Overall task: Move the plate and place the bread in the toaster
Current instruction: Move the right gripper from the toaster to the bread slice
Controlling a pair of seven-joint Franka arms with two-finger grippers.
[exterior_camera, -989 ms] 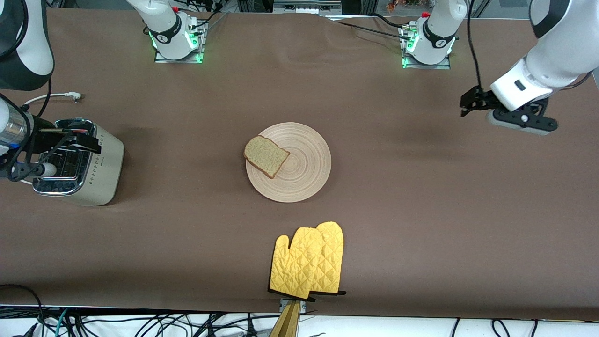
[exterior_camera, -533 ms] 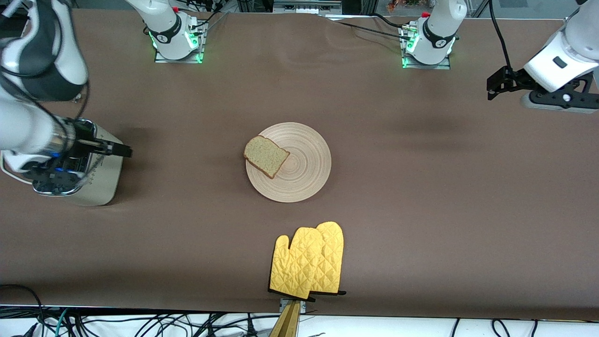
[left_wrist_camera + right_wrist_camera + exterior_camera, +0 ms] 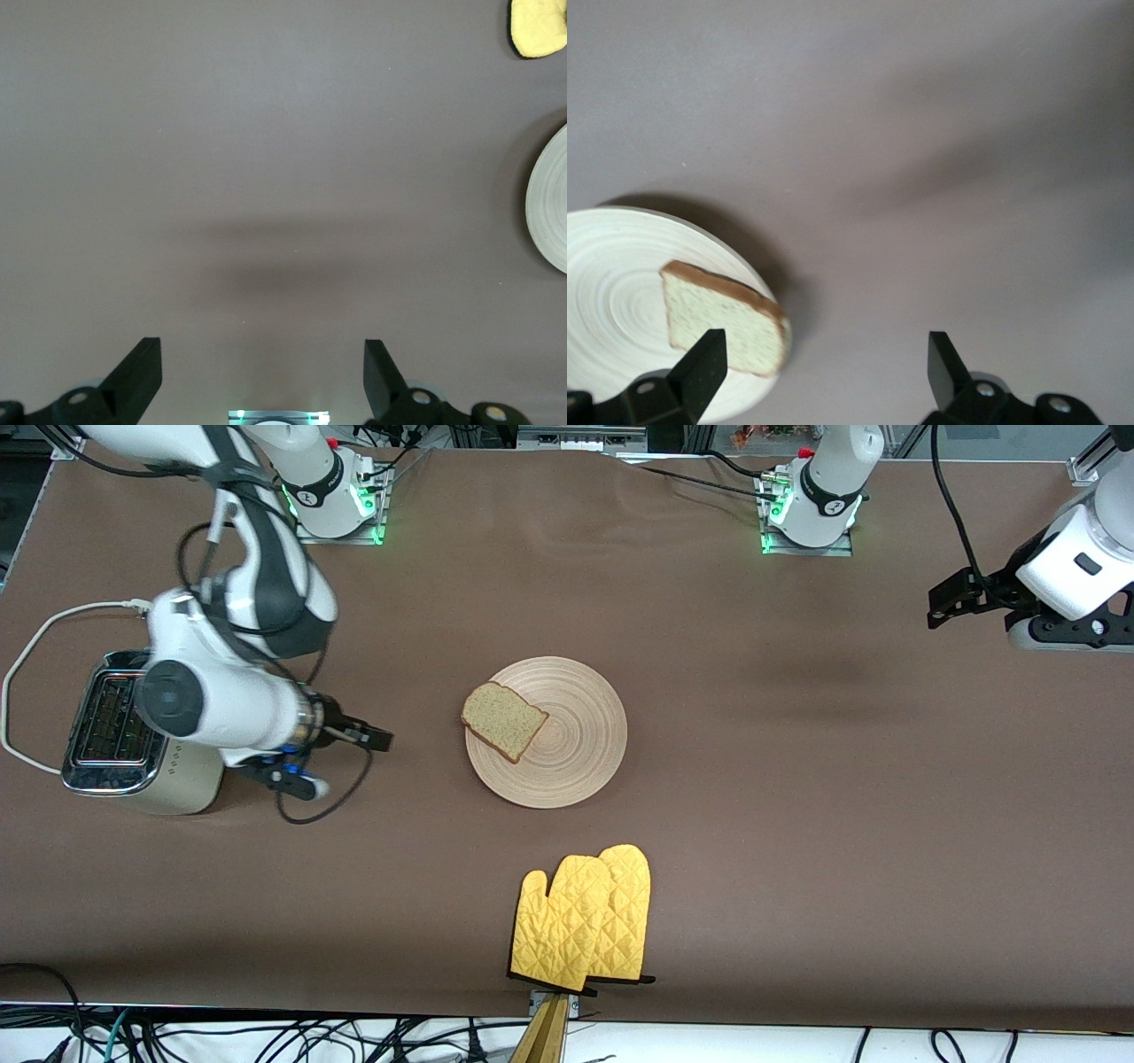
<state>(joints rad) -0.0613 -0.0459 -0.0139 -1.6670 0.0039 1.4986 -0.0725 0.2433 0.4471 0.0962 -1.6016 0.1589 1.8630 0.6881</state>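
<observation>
The pale ringed plate [image 3: 580,748] lies mid-table with the bread [image 3: 503,721] on its edge toward the right arm's end, the slice's corner overhanging the rim. The cream toaster [image 3: 102,731] with a chrome top stands at the right arm's end of the table, partly covered by the right arm. My right gripper [image 3: 376,737] is open and empty, over the table between toaster and plate. Its wrist view shows the plate [image 3: 611,283] and the bread [image 3: 722,319] just ahead of the open gripper [image 3: 824,363]. My left gripper [image 3: 941,602] hangs open and empty [image 3: 263,363] over bare table at the left arm's end.
A pair of yellow oven mitts [image 3: 585,921] lies at the table edge nearest the front camera, closer to it than the plate. The toaster's white cord [image 3: 27,682] loops on the table beside it. The left wrist view catches the plate's rim [image 3: 549,212] and a mitt's tip [image 3: 539,27].
My right arm has swung from over the toaster toward the plate, uncovering the toaster's top. My left gripper has drawn back toward the left arm's end of the table. Plate and bread have not moved.
</observation>
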